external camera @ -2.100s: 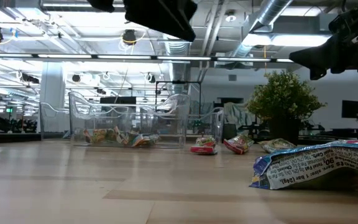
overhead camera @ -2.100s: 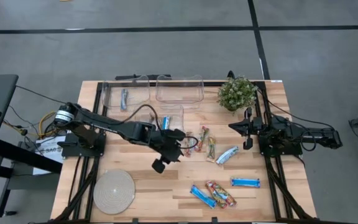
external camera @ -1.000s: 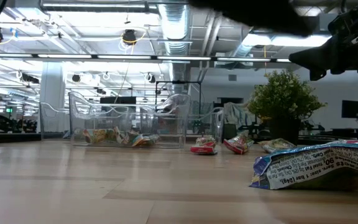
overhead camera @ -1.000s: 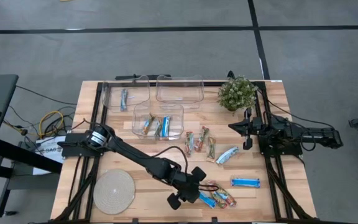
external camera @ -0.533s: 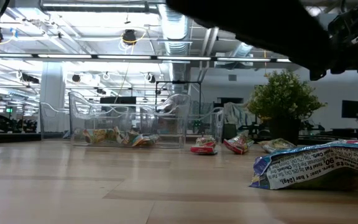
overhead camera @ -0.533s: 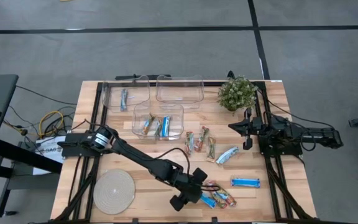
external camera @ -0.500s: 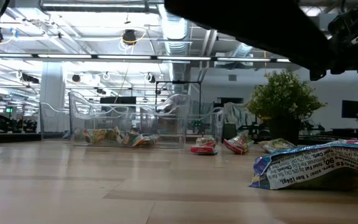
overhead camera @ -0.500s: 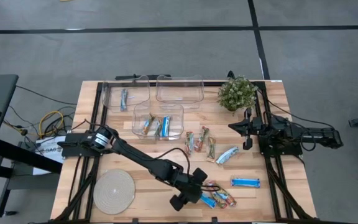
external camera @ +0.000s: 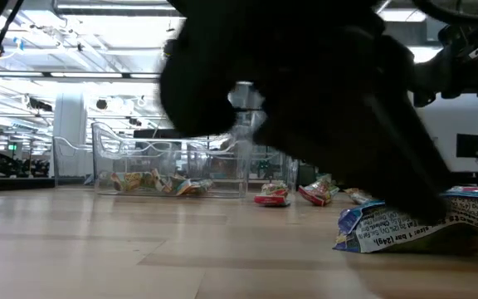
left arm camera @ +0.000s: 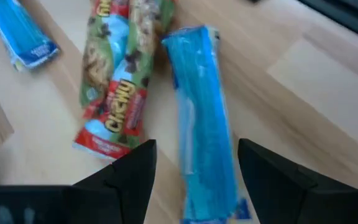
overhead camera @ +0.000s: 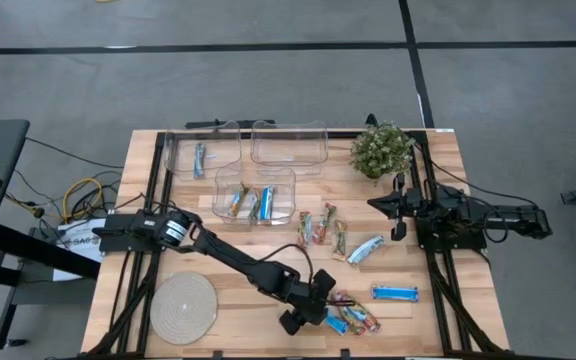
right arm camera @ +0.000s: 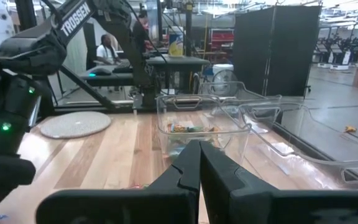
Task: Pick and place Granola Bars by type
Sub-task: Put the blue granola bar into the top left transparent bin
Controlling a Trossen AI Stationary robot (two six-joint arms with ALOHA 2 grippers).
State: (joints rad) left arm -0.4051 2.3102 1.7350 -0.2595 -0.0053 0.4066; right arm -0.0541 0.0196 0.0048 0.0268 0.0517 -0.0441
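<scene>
Blue bar (left arm camera: 199,118) at five o'clock: we saw left gripper (left arm camera: 194,163) descend, jaws wide, straddling it; pickup imminent

"Chewy" on multicoloured bar (left arm camera: 114,93); "TROSSEN" on left arm (right arm camera: 79,18).

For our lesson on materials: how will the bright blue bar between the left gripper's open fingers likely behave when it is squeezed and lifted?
The blue bar has a glossy wrapper, so it may slip. It looks slim and small, probably light. It lies flat, so it is unlikely to roll. The left gripper straddles it.
</scene>
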